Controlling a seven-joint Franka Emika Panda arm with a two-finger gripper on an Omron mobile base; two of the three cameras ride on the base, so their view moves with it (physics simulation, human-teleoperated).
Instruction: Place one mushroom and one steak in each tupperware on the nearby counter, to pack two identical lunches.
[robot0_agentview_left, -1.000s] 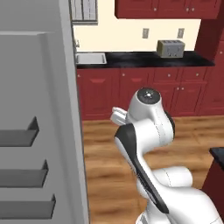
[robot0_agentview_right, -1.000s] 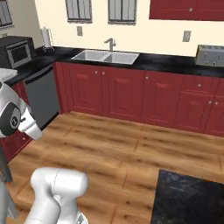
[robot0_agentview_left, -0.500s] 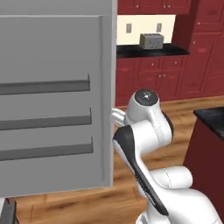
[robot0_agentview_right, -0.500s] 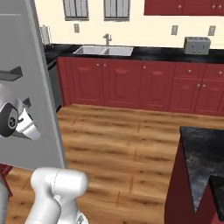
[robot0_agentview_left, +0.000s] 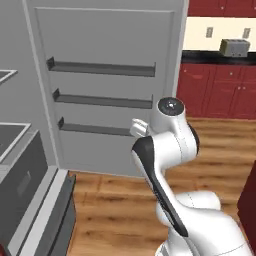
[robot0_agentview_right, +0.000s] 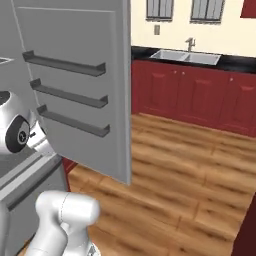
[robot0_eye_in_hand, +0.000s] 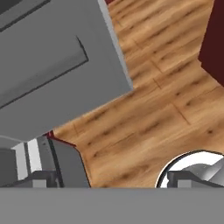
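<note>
The mushroom, the steak and the tupperware are out of view. A stretch of black counter (robot0_agentview_left: 215, 58) runs over dark red cabinets at the far right, and the same counter (robot0_agentview_right: 147, 52) carries a sink on the other side. My gripper (robot0_eye_in_hand: 116, 179) is open, its two dark fingertips (robot0_eye_in_hand: 43, 178) set wide apart with only wooden floor between them. The folded white arm holds the hand (robot0_agentview_left: 139, 127) close in front of a grey fridge door.
An open grey fridge door (robot0_agentview_left: 105, 45) with three shelf rails stands straight ahead (robot0_agentview_right: 75, 55). A grey appliance front (robot0_agentview_left: 25, 182) sits low at the left. A toaster (robot0_agentview_left: 235, 47) and a sink (robot0_agentview_right: 187, 56) are on the far counters. Wooden floor (robot0_agentview_right: 175, 160) lies open to the right.
The whole picture has swung as the base turned: the fridge door has slid from the left edge to the middle. The arm keeps its folded pose and the gripper stays open.
</note>
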